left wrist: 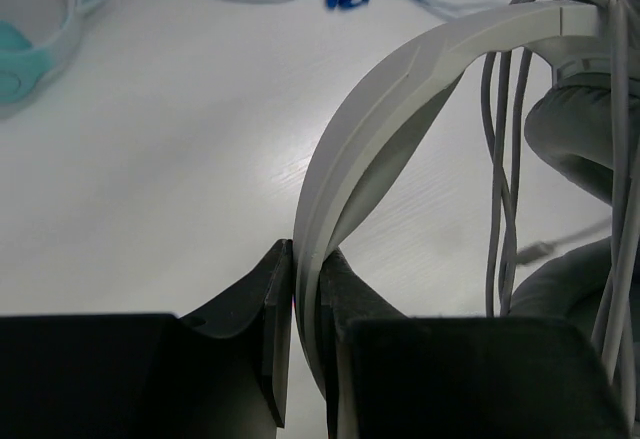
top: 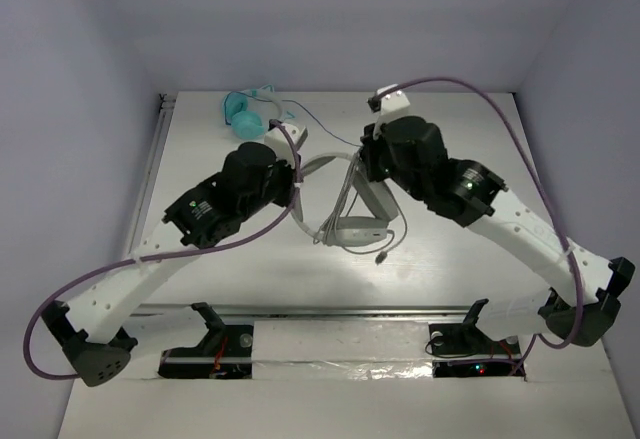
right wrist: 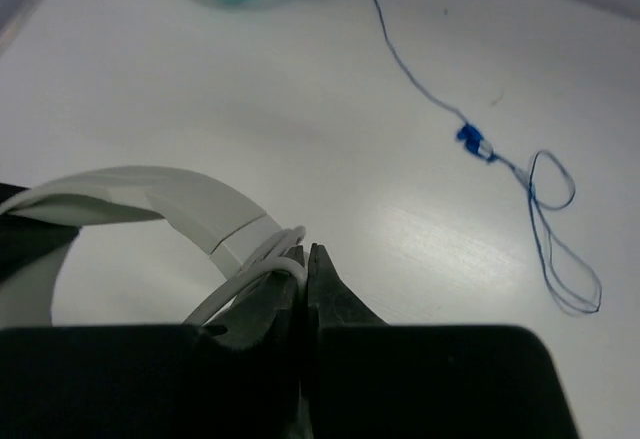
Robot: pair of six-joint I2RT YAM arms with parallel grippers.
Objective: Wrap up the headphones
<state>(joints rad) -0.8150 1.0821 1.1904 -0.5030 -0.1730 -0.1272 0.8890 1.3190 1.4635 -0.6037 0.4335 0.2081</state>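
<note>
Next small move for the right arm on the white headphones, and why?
Probably another turn: the left gripper clamps the headband, the right gripper pinches the cable against it, several strands already hang over the band, and the plug end lies loose.

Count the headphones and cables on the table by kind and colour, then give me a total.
White over-ear headphones: 1
Teal headphones: 1
Grey cable: 1
Thin cable with a blue plug: 1
Total: 4
</note>
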